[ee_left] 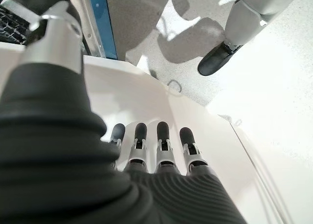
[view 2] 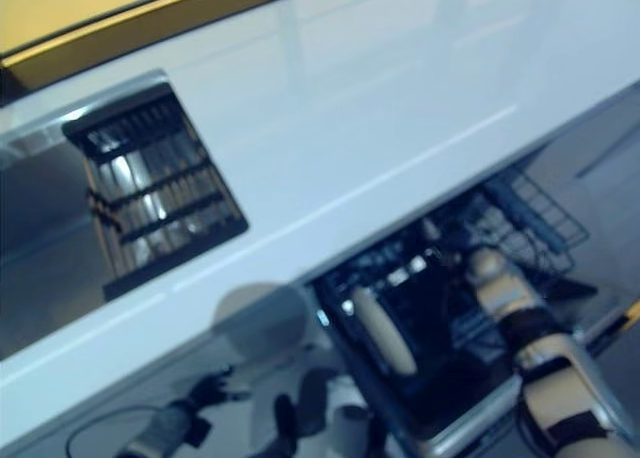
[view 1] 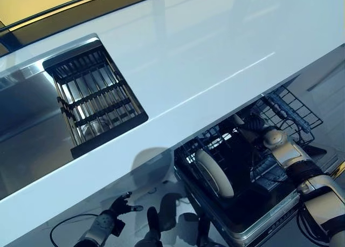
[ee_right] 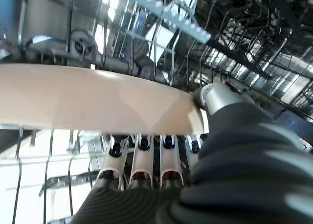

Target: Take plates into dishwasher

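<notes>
A white countertop (view 1: 215, 53) is running across the scene, with a sink (view 1: 32, 128) set into it at the robot's left and a dark slatted drying rack (view 1: 94, 98) sitting over the sink's edge. Below the counter's front edge, the dishwasher's lower rack (view 1: 291, 115) is standing pulled out, its black wire tines showing.

The robot's right hand (ee_right: 146, 170) is reaching down into that rack and is holding a cream plate (ee_right: 93, 104). In the right wrist view the fingers are lying behind the plate's rim and the thumb (ee_right: 215, 94) is pressing on its near face, so the hand is pinching the plate. The plate is lying right across the fingertips, its long edge running crosswise to the fingers, with the rack's tines just beyond it. From above, a cream plate (view 1: 214, 173) is standing on edge among the wires, left of the right forearm.

The left hand (ee_left: 161, 150) is hanging low beside the cabinet front, well apart from the rack, fingers straight and holding nothing. The right hand is plainly the nearer one, and seating the plate seems to depend on lining its edge up with a slot between tines.
</notes>
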### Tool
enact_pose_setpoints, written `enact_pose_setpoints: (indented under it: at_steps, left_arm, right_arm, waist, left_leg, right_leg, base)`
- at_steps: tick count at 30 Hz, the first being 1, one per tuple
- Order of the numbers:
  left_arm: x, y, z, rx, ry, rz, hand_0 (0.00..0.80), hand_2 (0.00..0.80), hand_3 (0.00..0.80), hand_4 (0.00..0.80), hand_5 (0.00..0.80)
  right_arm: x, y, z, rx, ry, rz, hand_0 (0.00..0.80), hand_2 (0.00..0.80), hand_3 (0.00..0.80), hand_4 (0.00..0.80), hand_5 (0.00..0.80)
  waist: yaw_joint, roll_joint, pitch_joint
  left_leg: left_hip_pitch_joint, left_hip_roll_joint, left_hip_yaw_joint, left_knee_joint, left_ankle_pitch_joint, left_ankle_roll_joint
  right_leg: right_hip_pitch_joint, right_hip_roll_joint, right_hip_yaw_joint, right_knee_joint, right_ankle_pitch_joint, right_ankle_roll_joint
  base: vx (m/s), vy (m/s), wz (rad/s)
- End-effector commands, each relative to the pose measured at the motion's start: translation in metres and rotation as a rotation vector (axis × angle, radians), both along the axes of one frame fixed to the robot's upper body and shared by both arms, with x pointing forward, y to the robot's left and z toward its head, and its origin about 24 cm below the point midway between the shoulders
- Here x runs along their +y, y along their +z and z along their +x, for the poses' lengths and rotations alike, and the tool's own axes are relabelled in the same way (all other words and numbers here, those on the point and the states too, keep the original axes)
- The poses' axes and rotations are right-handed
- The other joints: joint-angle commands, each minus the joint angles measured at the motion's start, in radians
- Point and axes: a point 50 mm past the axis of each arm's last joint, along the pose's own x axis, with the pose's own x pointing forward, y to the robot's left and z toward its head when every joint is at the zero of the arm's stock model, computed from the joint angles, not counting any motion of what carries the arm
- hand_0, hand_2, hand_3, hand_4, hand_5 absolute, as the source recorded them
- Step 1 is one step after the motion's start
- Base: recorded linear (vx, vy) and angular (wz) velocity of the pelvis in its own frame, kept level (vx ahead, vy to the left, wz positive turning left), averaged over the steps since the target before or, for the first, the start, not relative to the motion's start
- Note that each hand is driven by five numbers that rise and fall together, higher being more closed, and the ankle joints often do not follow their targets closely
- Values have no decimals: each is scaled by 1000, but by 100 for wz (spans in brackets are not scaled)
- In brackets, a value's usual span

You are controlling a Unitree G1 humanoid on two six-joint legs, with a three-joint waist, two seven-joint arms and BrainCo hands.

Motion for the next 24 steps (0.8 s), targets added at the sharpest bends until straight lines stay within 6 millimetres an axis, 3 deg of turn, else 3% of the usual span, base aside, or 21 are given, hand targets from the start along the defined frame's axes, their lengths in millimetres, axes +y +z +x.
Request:
enact_pose_setpoints:
  at_steps: [1,15,24]
  left_arm:
    - [-12,6,13,-36,-37,1,0,0,0,0,0]
    - [-14,9,17,-53,-43,-4,0,0,0,0,0]
    - [-11,9,16,-71,-15,-22,0,0,0,0,0]
  right_arm:
    - [-24,-3,-4,36,-104,-70,800,800,800,800,800]
    - [-37,-24,-7,57,-222,21,800,800,800,800,800]
    - [-52,-26,-13,46,-270,11,800,800,800,800,800]
  waist:
    - [27,1,1]
    - [38,26,12]
    - [49,63,22]
  left_leg:
    - [-42,24,-87,12,13,-42]
    - [-57,11,-100,14,15,-34]
    - [-82,12,-105,49,13,-26]
  right_leg:
    - [-109,-26,-5,165,-37,27]
    - [-131,-40,-15,194,-43,25]
    - [-169,-78,-36,315,-96,13]
  base:
    - [-6,1,6]
    - [-4,1,1]
    - [0,0,0]
